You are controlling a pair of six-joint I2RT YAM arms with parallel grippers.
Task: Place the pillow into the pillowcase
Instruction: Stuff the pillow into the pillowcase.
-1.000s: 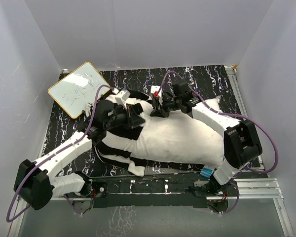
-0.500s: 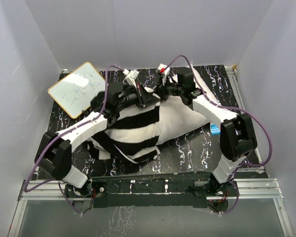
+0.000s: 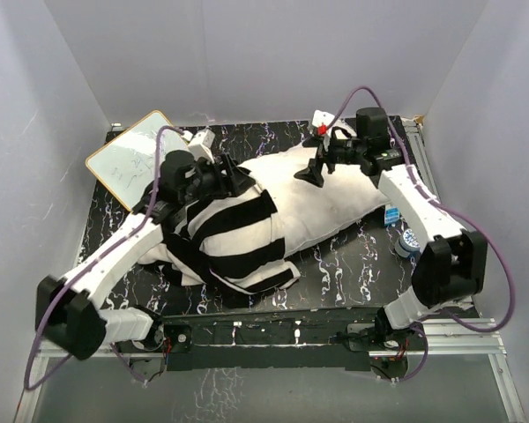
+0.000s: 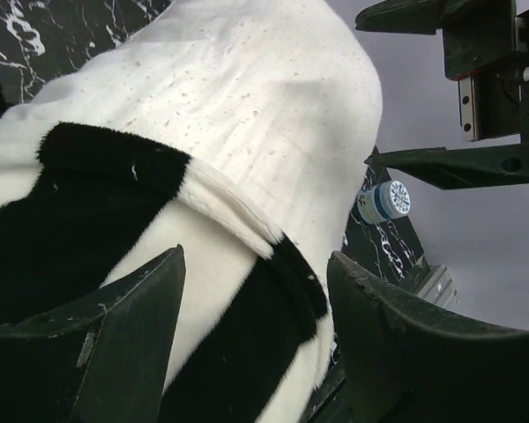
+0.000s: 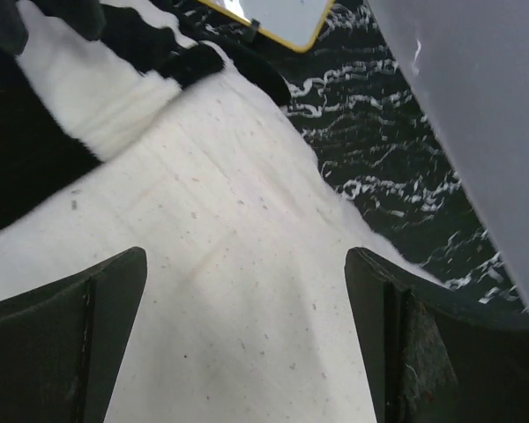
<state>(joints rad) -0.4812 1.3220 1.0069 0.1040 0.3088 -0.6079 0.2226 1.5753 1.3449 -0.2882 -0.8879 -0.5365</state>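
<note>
We see the left hand (image 4: pixel 254 264) with fingers apart, gripping nothing, over the pillowcase (image 4: pixel 115 220) edge. Right hand (image 5: pixel 245 260) spread wide above the bare pillow (image 5: pixel 229 247), empty. Pillow lies on the worktop (image 3: pixel 344 264), left part hidden inside the pillowcase. Can't tell if fingers touch fabric.

White arms (image 3: pixel 115 256) with black joints (image 3: pixel 448 264) trail looping purple cables (image 3: pixel 348 94).

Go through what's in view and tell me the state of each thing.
pillow: left part inside the pillowcase, right part bare
pillowcase: pulled partway over the pillow, rumpled
left fingers: open over the pillowcase's edge, holding nothing
right fingers: open above the bare pillow, holding nothing
whiteboard: leaning against the walls, scribbled on
</note>
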